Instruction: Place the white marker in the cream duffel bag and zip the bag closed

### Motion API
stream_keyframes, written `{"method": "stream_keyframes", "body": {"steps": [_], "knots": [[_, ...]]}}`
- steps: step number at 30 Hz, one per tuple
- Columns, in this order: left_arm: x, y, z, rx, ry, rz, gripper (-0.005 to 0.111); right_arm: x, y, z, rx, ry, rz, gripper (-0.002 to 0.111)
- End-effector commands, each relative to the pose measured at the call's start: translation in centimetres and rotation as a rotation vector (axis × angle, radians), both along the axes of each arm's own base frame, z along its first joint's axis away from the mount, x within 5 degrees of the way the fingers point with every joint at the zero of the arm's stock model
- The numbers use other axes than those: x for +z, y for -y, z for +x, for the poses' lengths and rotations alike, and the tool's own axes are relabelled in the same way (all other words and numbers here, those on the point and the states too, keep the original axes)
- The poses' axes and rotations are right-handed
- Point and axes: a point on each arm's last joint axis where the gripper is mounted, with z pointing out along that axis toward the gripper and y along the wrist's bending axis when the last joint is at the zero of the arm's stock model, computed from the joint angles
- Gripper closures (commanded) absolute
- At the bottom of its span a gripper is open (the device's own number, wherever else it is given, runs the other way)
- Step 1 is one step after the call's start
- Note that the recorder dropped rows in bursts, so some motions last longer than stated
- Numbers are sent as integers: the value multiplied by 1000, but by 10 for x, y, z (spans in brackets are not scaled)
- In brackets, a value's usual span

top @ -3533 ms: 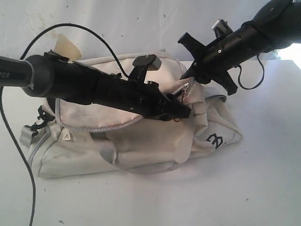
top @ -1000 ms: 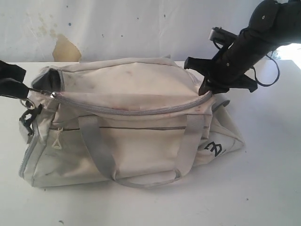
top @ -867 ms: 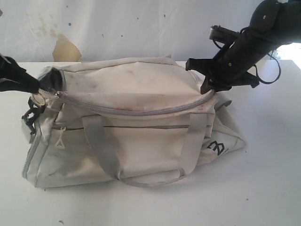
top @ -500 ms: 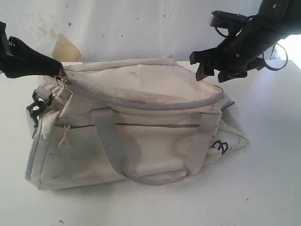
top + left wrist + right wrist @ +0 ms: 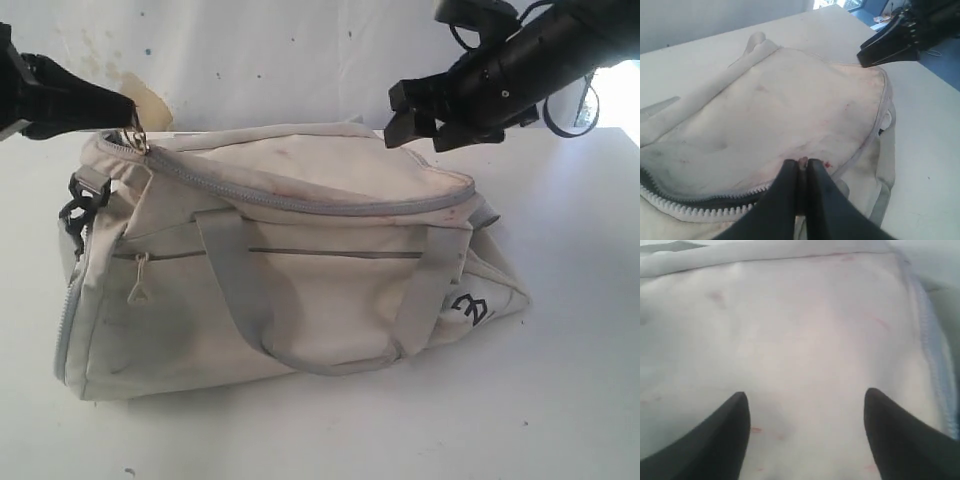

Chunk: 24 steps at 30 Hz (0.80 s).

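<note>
The cream duffel bag lies lengthwise on the white table. Its grey top zipper runs shut along most of its length. My left gripper is at the bag's left end, shut on the zipper pull, which it holds lifted. In the left wrist view the left gripper pinches the pull, and a short dark gap of open zipper teeth shows beside it. My right gripper hovers open just above the bag's right top, with nothing between its fingers. The white marker is hidden.
A grey carry strap loops down the bag's front, and a black clip hangs at its left end. Bare white table lies in front and to the right. A stained wall stands behind.
My left gripper has drawn the zipper pull to the bag's left end and lifted it. My right gripper let go of the bag's right end, opened and rose.
</note>
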Motion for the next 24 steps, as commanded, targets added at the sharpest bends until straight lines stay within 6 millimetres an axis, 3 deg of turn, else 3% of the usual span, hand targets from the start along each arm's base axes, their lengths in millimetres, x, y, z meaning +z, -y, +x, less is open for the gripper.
{"method": "stream_keyframes", "body": {"steps": [1, 13, 24], "knots": [[-7, -1, 2, 40, -42, -49, 107, 11, -25, -16, 256, 66, 58, 50], [-4, 0, 5, 162, -164, -232, 107, 14, -106, -53, 491, 182, 37, 53], [-4, -2, 7, 206, -192, -253, 107, 18, -151, -79, 648, 376, -9, 58]]}}
